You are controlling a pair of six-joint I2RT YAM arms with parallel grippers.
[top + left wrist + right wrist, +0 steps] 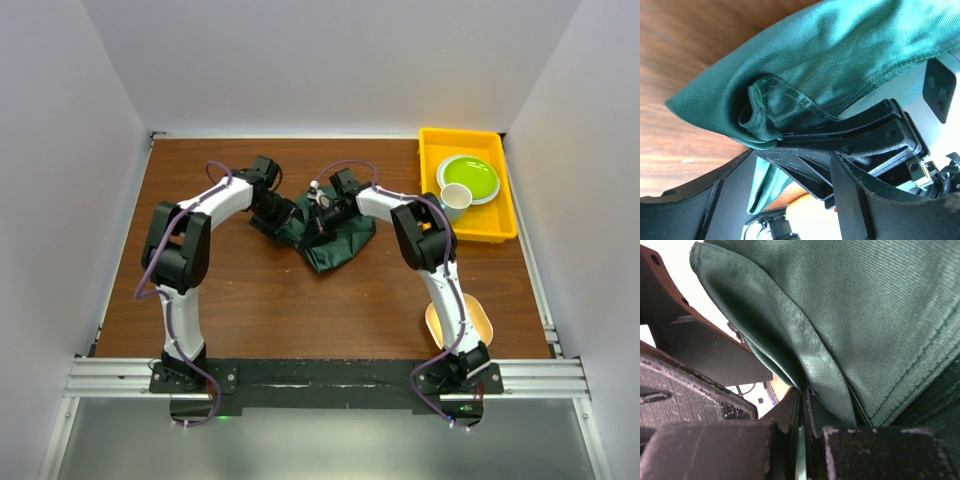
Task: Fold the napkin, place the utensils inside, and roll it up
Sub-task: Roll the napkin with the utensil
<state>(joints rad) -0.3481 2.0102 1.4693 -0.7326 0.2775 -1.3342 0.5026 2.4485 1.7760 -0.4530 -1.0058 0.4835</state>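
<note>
The dark green napkin (338, 245) lies bunched in a heap at the middle of the wooden table. My right gripper (320, 220) is at the heap's left top edge, and its jaws are shut on a fold of the napkin (865, 315); a thin strip of cloth shows between the closed pads of the right gripper (803, 410). My left gripper (287, 216) is just left of it, open. In the left wrist view the left gripper (785, 200) straddles a hanging fold of the napkin (840, 55) and the right gripper's black fingers (860, 135) without pinching either. The utensils are out of view.
A yellow tray (480, 236) at the back right holds a green plate (468, 178) and a white cup (455, 200). A tan dish (480, 322) lies by the right arm's base. White walls enclose the table on three sides.
</note>
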